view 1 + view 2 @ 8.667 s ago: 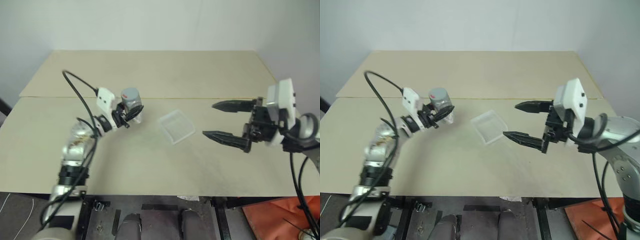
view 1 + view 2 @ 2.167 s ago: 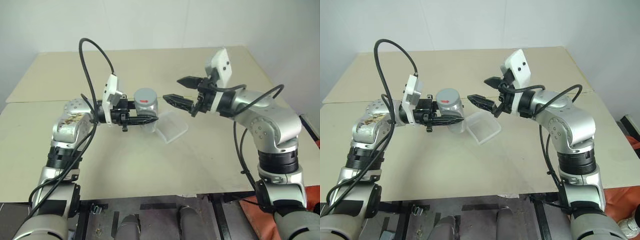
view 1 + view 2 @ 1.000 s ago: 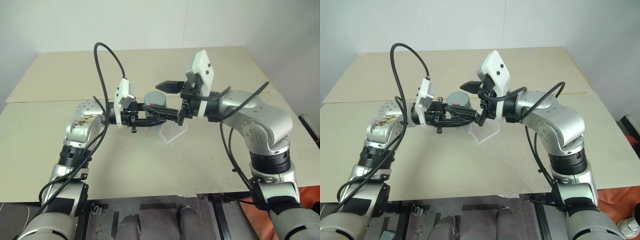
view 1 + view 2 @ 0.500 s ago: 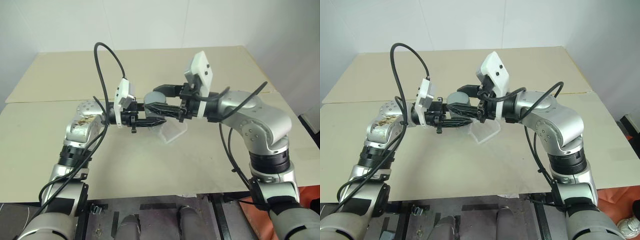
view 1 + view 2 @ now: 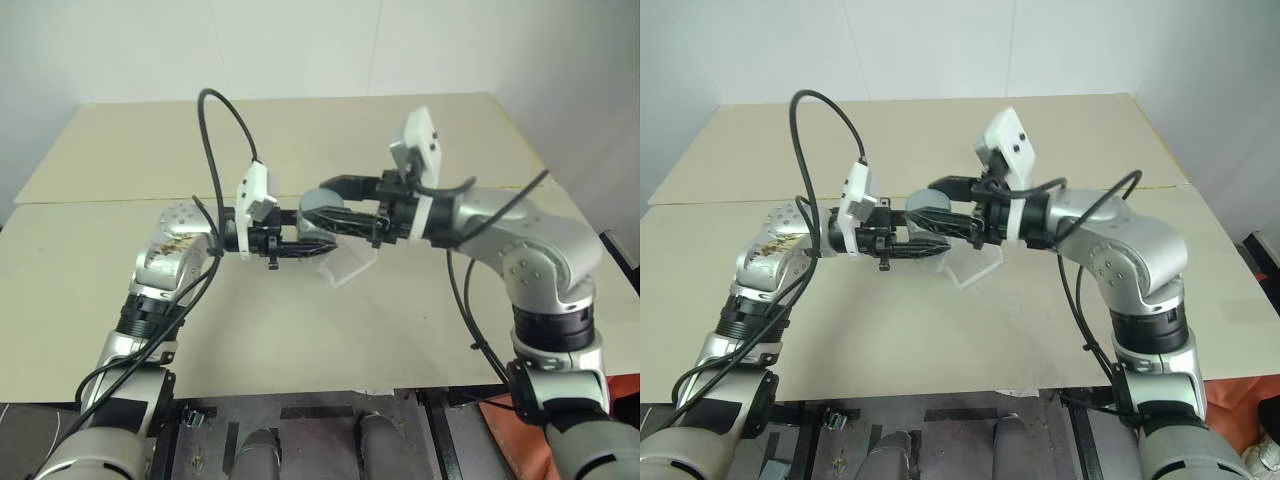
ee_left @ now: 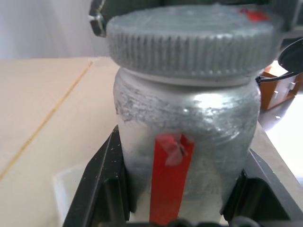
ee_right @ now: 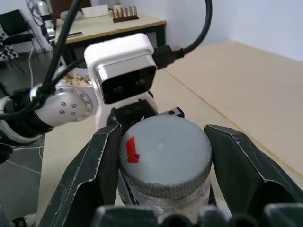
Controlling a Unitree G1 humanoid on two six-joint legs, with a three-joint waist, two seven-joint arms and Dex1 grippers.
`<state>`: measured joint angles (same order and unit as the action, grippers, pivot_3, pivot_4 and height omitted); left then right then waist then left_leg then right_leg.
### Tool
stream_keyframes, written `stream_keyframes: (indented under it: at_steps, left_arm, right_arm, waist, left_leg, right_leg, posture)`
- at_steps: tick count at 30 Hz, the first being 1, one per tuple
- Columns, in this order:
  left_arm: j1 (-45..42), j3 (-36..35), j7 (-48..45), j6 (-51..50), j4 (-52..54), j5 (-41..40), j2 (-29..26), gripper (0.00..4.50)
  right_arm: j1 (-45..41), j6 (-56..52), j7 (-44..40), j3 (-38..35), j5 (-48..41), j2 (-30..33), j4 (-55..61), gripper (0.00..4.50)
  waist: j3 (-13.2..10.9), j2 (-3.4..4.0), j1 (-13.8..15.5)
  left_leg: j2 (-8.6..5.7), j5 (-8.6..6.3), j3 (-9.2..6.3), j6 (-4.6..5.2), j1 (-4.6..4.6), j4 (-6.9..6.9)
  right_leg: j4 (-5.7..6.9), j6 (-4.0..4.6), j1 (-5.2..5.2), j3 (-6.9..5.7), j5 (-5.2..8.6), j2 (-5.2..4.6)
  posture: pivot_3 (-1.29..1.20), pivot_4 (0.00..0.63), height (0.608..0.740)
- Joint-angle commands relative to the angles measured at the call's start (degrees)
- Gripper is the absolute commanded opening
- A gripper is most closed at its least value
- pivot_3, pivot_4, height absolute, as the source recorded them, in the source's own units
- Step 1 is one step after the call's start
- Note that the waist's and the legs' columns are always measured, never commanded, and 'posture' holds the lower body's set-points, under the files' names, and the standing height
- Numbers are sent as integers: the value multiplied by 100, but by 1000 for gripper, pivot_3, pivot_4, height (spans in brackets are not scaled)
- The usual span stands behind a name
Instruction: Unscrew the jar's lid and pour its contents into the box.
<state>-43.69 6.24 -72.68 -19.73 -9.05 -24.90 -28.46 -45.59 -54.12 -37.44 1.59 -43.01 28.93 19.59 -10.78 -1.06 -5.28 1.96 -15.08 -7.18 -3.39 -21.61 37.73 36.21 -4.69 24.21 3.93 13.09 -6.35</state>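
The silvery-grey jar, with a red strip on its label, hangs upright above the table. My left gripper is shut on its body, a black finger on each side. The grey ribbed lid, with its red mark, sits on the jar's mouth. My right gripper reaches in from the opposite side and is shut on the lid, its fingers pressed against the rim. The clear box lies on the table just below and to the right of the jar. The contents are hidden inside the jar.
The beige table has a seam line running across its far half. Both arms meet over its middle, and the left arm's black cable loops above the table.
My right gripper's fingers stood open around the top of the jar and have closed onto the lid. The left gripper has kept its hold on the jar.
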Motion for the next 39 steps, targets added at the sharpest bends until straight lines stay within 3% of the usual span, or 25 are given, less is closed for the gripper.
stream_keyframes:
  at_steps: [1, 13, 21, 28, 34, 37, 39]
  left_arm:
    - [246, -635, 10, -78, -14, -204, -468, 1929]
    - [-102, -391, -234, -51, -135, -234, -164, 1929]
    - [-165, -616, -157, -90, -183, -311, -283, 1929]
    - [-291, -930, -49, -26, -205, -246, -628, 1929]
    - [-457, -808, 89, 1029, -724, 523, -1061, 1929]
    - [-503, -804, 14, 1200, -979, 569, -1059, 1929]
    - [-541, -770, 87, 1398, -1157, 691, -995, 1929]
  right_arm:
    - [463, -62, 532, -1446, 4, 610, 112, 2734]
    - [207, -114, 959, -1325, -490, 388, 336, 2734]
    - [279, -49, 928, -1367, -518, 551, 342, 2734]
    - [606, -34, 497, -1427, -614, 1062, 604, 2734]
    - [1432, 143, -187, -1586, -678, 1667, 1000, 2734]
    - [1837, 328, -485, -1604, -589, 1857, 1162, 3307]
    - [2112, 517, -791, -1617, -490, 2055, 1257, 4036]
  waist:
    - [0, 1, 9]
    - [-2, 5, 37]
    - [-3, 5, 49]
    - [-3, 5, 97]
    - [-3, 5, 148]
    - [-3, 5, 165]
    - [-3, 4, 176]
  left_leg:
    - [-1, 0, 0, 0, 0, 0]
    - [0, -2, 3, 3, 5, -3]
    - [0, -1, 3, 3, 5, -2]
    - [0, -2, 3, 3, 3, -2]
    - [0, -2, 4, 3, 3, -2]
    - [-1, -2, 5, 3, 2, -2]
    - [-1, -2, 5, 3, 2, 1]
  right_leg:
    - [0, 0, 0, 0, 0, -1]
    - [-3, 2, -3, 3, 1, 1]
    - [-7, 2, -1, 2, 1, 1]
    - [-10, 2, -1, 2, 2, 1]
    - [-14, 2, -3, 1, 2, 0]
    - [-16, 2, -4, 1, 2, 0]
    - [-14, 1, -5, 2, 1, 0]
  posture:
    - [0, 150, 740]
    - [0, 150, 740]
    - [0, 150, 740]
    - [0, 150, 740]
    - [0, 150, 740]
    - [0, 150, 740]
    - [0, 150, 740]
